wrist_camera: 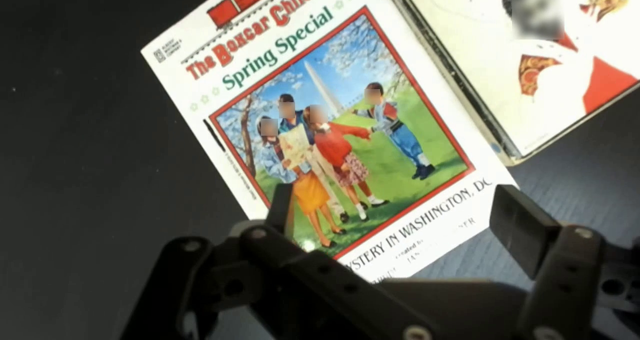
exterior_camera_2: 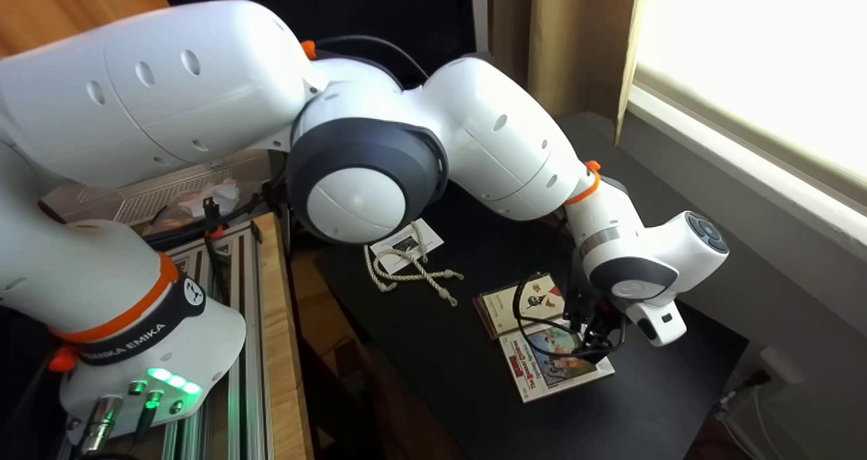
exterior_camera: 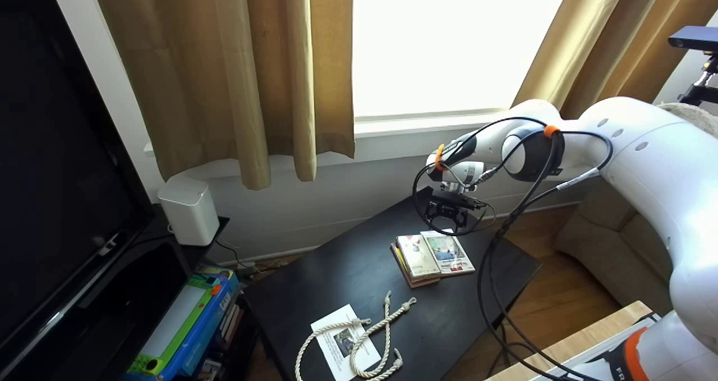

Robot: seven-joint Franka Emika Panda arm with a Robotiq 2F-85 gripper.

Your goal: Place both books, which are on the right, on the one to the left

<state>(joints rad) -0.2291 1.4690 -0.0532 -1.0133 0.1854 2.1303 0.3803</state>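
1. Hovers with the gripper spread wide, pinching nothing — straddles cover and corner of the Boxcar Children book in the wrist view
2. Judge the step as reaching for this last loose book: line up across it, go down, close on its thin sides
3. Just beside it, see the pale book on a reddish-brown lower book — probably one transfer done onto the one to the left
4. Lift next, shift over, set squarely on the pale book
5. Farther along the dark table, keep clear of the rope across a paper sheet
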